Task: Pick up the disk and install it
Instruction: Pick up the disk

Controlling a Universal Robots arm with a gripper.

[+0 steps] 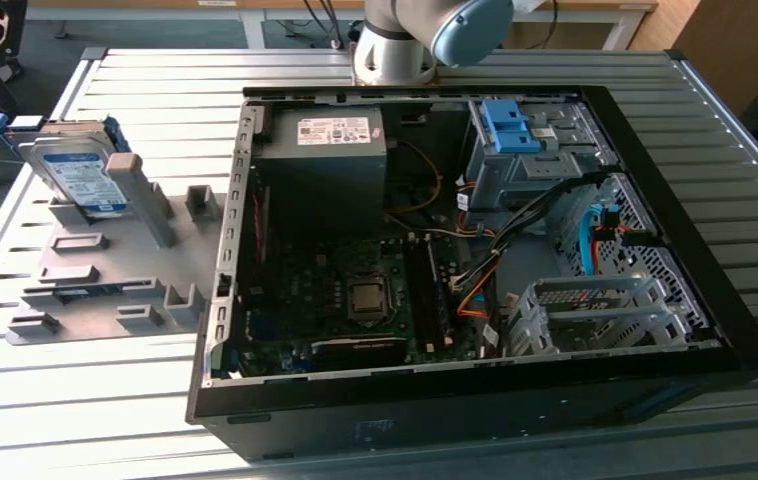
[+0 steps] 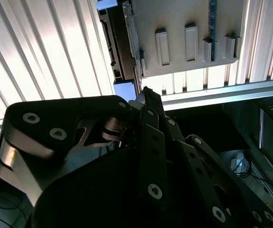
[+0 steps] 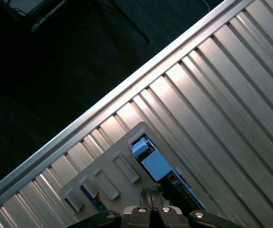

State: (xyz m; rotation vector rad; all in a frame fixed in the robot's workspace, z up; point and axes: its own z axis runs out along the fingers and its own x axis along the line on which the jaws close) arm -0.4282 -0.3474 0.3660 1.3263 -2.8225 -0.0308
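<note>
The disk [image 1: 76, 172] stands on edge in a grey slotted holder [image 1: 112, 285] on the table, at the exterior view's left. It is silver with a white-and-blue label and a bright blue bracket. The arm [image 1: 406, 35] reaches in at the far edge of the table, behind the open computer case [image 1: 486, 400]. In both wrist views my gripper [image 2: 145, 93] [image 3: 150, 192] hangs well above the holder, apart from the disk [image 2: 121, 42] [image 3: 156, 165]. Its fingertips sit together with nothing between them.
Inside the case, a grey box with a white sticker [image 1: 326, 140] sits at the back, a bare blue bracket [image 1: 510, 125] tops the drive cage, and a metal bay [image 1: 599, 310] lies at the exterior view's right. The ribbed metal table [image 1: 699, 110] surrounds everything.
</note>
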